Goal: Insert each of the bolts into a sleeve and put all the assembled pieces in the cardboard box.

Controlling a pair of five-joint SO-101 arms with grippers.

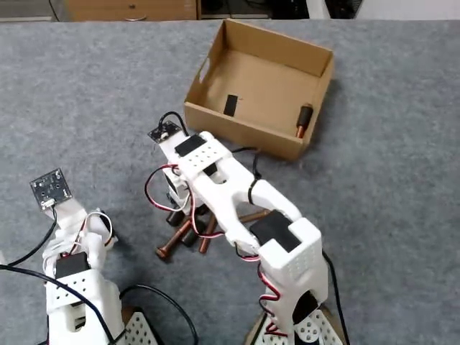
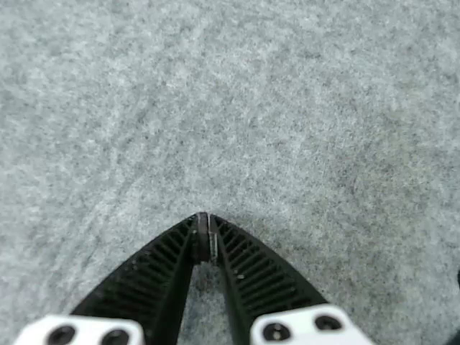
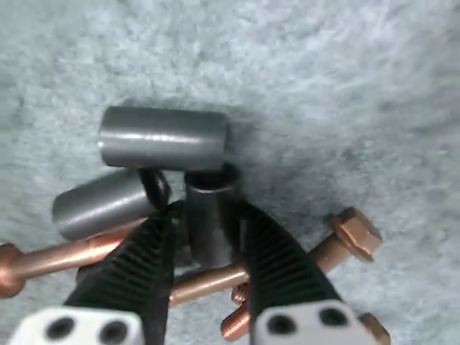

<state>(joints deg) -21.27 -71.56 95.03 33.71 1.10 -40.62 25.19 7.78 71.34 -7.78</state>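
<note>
My right gripper [image 3: 208, 215] is shut on a dark grey sleeve [image 3: 211, 233] that stands tilted between its black fingers [image 3: 277, 262]. Two more sleeves [image 3: 164, 138] [image 3: 100, 205] lie just beyond it, touching. Copper bolts [image 3: 343, 243] [image 3: 50, 259] lie crossed under the fingers. In the high view this pile [image 1: 180, 237] sits under the right arm [image 1: 230, 194], near the table's middle. My left gripper [image 2: 203, 233] is shut on nothing, low over bare carpet at the front left [image 1: 106, 231]. The cardboard box [image 1: 215, 118] holds one bolt-and-sleeve piece [image 1: 305, 120] by its right wall.
A small dark object [image 1: 231, 105] lies on the box floor near its front wall. Grey carpet [image 1: 388, 187] covers the table, open to the right and far left. Red and black cables [image 1: 154, 188] loop off the right arm near the pile.
</note>
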